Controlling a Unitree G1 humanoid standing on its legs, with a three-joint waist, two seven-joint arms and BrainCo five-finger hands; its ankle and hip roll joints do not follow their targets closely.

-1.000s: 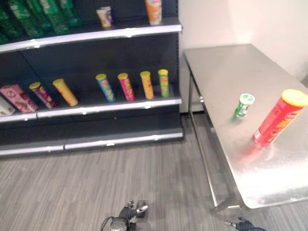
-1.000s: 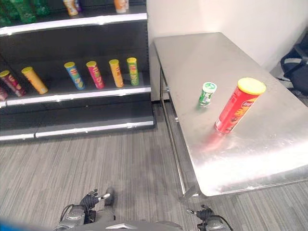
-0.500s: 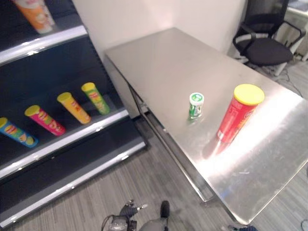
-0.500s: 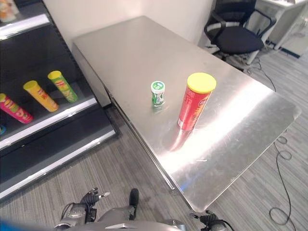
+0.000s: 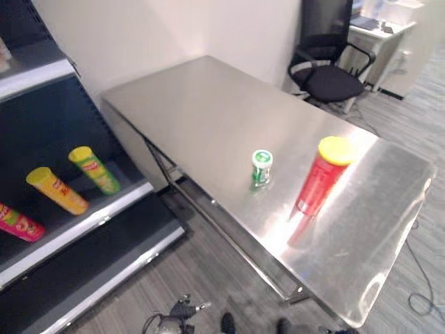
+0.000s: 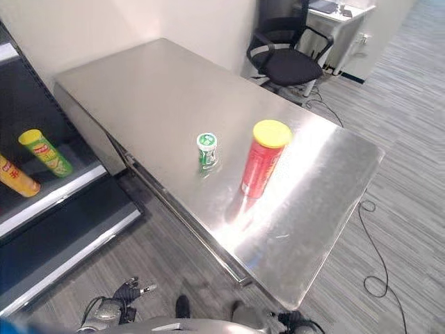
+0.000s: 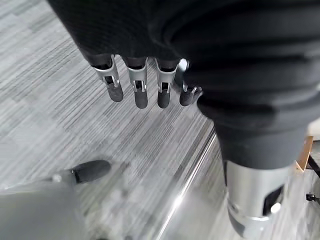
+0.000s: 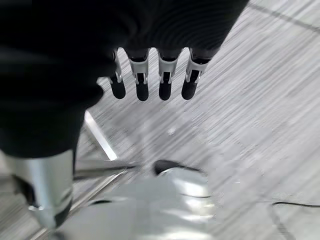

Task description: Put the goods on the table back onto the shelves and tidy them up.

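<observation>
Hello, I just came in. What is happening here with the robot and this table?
Nothing is being handled at this moment. A red can with a yellow lid and a small green can stand upright, apart, on the steel table. The left robot hand and the right robot hand hang open over the floor, holding nothing. Other cans lie on the shelf beside the table.

Grey striped floor (image 7: 60,90) lies below my fingers. Ahead of them stands the steel desk (image 6: 139,90) against a plain pale wall (image 5: 160,31), light glaring off its near end. Dark shelves (image 5: 42,139) with silver edges sit off to the left; a black office chair (image 6: 285,59) waits beyond the desk's far corner
</observation>
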